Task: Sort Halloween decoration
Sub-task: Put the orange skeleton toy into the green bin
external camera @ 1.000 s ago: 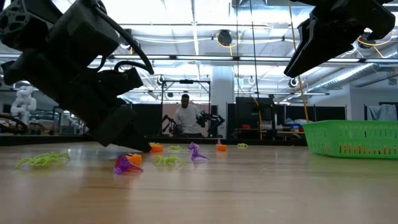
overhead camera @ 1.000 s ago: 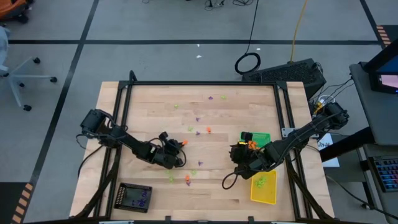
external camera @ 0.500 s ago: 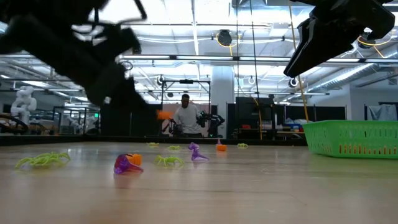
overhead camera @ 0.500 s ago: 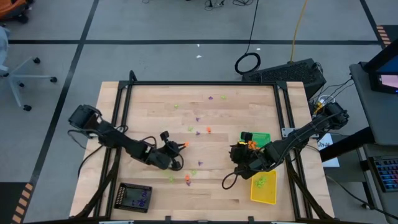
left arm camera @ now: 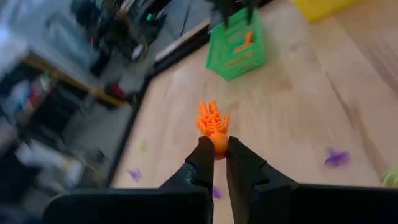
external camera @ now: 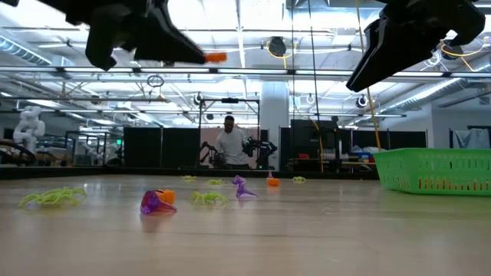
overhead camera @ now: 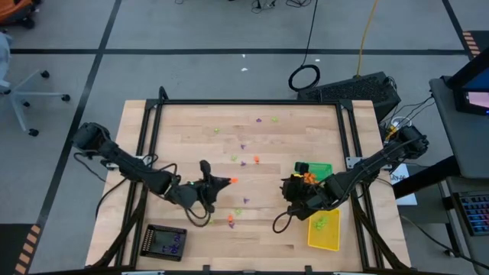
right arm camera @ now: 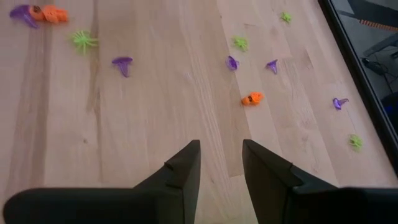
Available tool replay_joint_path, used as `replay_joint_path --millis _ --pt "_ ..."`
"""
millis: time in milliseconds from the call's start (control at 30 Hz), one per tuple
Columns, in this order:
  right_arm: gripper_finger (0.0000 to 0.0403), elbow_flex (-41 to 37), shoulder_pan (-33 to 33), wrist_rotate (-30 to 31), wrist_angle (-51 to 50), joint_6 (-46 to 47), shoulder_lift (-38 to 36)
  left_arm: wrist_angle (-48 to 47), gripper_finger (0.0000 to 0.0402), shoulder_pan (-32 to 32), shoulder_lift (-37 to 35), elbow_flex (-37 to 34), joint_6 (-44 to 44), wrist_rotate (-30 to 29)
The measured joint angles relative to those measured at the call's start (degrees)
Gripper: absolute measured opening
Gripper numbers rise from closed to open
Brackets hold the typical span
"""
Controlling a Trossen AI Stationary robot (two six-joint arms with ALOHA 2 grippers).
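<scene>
Halloween decorations lie scattered on the wooden table: a purple one (external camera: 156, 202), lime spiders (external camera: 52, 196), and an orange one (right arm camera: 252, 98) among others. My left gripper (overhead camera: 223, 182) hangs high over the table's middle left, shut on an orange trinket (left arm camera: 212, 121) that also shows in the low view (external camera: 215, 57). My right gripper (right arm camera: 221, 149) stands open and empty above the table, beside the green tray (overhead camera: 317, 169). My left gripper pinches the orange trinket's round end (left arm camera: 218, 144) between its two fingertips, only at their free ends. The fingers (external camera: 180, 47) reach almost level toward the table's right side. The trinket is lifted well clear of the table, its other end sticking out beyond the fingertips.
The green tray (left arm camera: 236, 46) holds orange pieces, and a yellow tray (overhead camera: 323, 231) with lime pieces lies at the near right. A black tray (overhead camera: 166, 242) sits at the near left. A person stands in the room beyond the table (external camera: 229, 146).
My left gripper has risen from the table top to well above it, carrying the orange trinket clear of the wood, and has rolled about its own axis while staying shut. The trinkets on the table have kept their places.
</scene>
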Motion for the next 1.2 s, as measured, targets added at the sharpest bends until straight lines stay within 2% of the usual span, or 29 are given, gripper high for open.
replay_joint_path --millis 200,567,700,1200 --pt "0.0105 0.00 -0.23 -0.01 0.35 -0.33 0.00 0.71 0.0017 -0.93 0.08 0.90 20.59 0.11" --pt "0.0105 0.00 -0.39 0.00 0.53 -0.71 0.00 2.94 0.0017 -1.49 0.08 0.99 43.67 0.51" --pt "0.0105 0.00 -0.39 -0.02 0.53 -0.71 0.00 3.00 0.0017 -1.49 0.08 0.98 46.83 0.55" --pt "0.0105 0.00 -0.39 0.00 0.53 -0.71 0.00 3.05 0.0017 -1.49 0.08 0.98 46.43 0.61"
